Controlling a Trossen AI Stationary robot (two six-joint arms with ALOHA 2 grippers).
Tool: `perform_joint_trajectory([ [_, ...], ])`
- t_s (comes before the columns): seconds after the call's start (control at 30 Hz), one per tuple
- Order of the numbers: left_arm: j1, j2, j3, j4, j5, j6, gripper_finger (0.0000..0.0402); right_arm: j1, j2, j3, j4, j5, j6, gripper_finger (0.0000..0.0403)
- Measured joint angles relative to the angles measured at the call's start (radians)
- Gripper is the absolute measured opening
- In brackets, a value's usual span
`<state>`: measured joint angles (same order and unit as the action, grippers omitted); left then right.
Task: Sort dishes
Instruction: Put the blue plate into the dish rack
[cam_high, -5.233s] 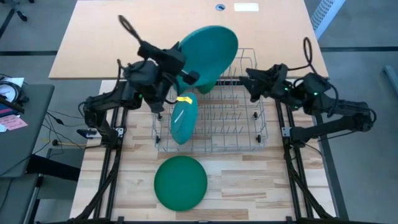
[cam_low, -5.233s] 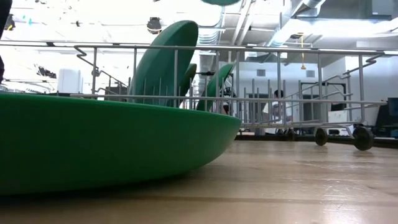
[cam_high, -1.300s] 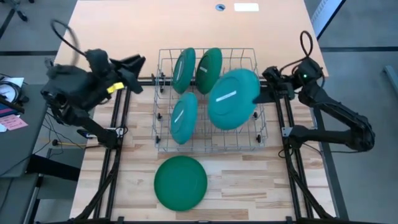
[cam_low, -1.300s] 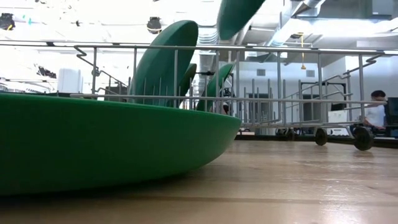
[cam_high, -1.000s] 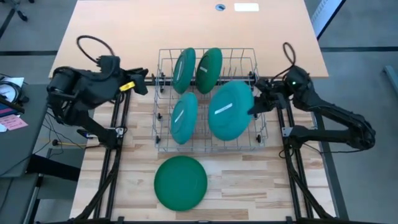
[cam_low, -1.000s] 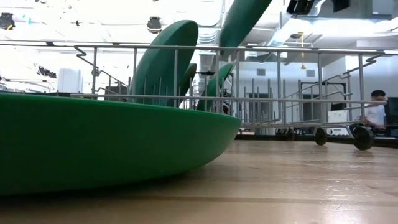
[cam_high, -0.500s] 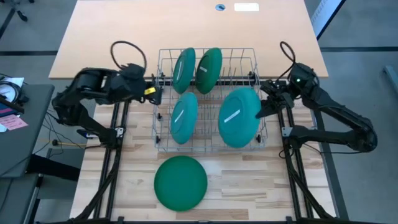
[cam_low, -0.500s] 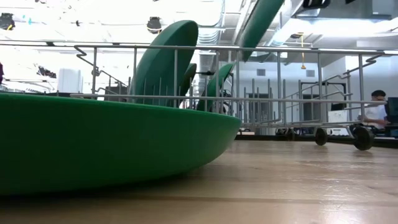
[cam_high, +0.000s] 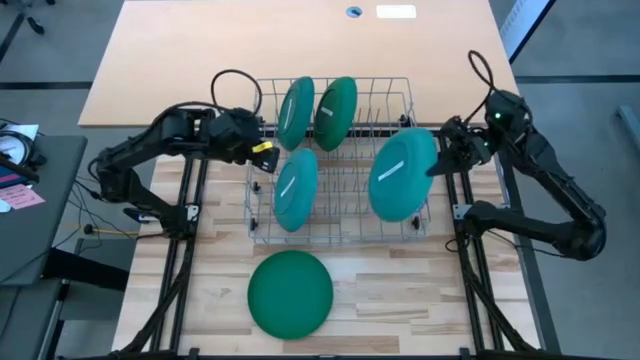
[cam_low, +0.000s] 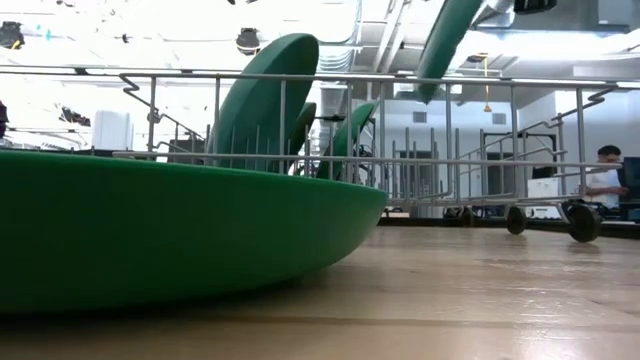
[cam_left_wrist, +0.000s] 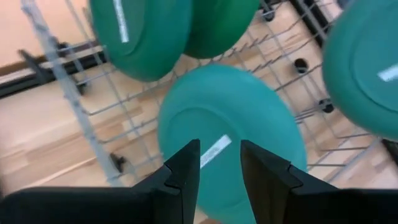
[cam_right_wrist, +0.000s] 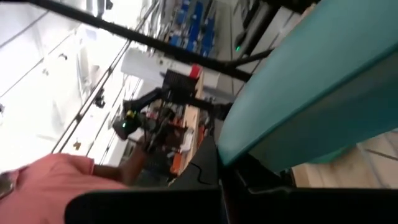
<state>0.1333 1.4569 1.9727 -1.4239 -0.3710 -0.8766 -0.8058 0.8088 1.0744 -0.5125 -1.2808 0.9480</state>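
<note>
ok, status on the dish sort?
Right gripper shut on teal plate, tilted over the rack's right side. Left gripper open at the rack's left edge, facing a racked plate. Green plate lying on the table.

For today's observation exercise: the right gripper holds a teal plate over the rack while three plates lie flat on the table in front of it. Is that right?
Not quite. The high view shows one green plate flat on the table; three plates stand in the rack. The right gripper does hold the teal plate.

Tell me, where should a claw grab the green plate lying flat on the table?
Grip the green plate by its rim, probably at the edge facing the rack. It lies flat with a raised, curved rim, so one finger must slip under the lip and one press on top.
</note>
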Motion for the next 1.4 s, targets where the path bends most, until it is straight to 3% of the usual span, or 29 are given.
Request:
perform_joint_trajectory([
  [0.23,0.016,0.0,-0.016,0.052,0.036,0.025,0.0109,-0.01,0.005,0.0,-0.206,0.009,-0.136,0.0],
  [0.57,0.016,0.0,-0.016,0.052,0.038,0.024,0.0109,0.061,0.045,0.0,-0.183,0.081,-0.181,0.0],
  [0.9,0.015,0.0,-0.016,0.052,0.041,0.017,0.0109,0.056,0.14,0.0,-0.203,0.106,-0.299,0.0],
  [1.2,0.015,0.0,-0.016,0.048,0.033,0.02,0.0109,0.056,0.147,0.0,-0.396,0.114,-0.465,0.0],
  [1.4,0.023,0.0,-0.016,0.045,0.025,0.022,0.0109,0.057,0.157,0.0,-0.414,0.181,-0.491,0.0003],
])
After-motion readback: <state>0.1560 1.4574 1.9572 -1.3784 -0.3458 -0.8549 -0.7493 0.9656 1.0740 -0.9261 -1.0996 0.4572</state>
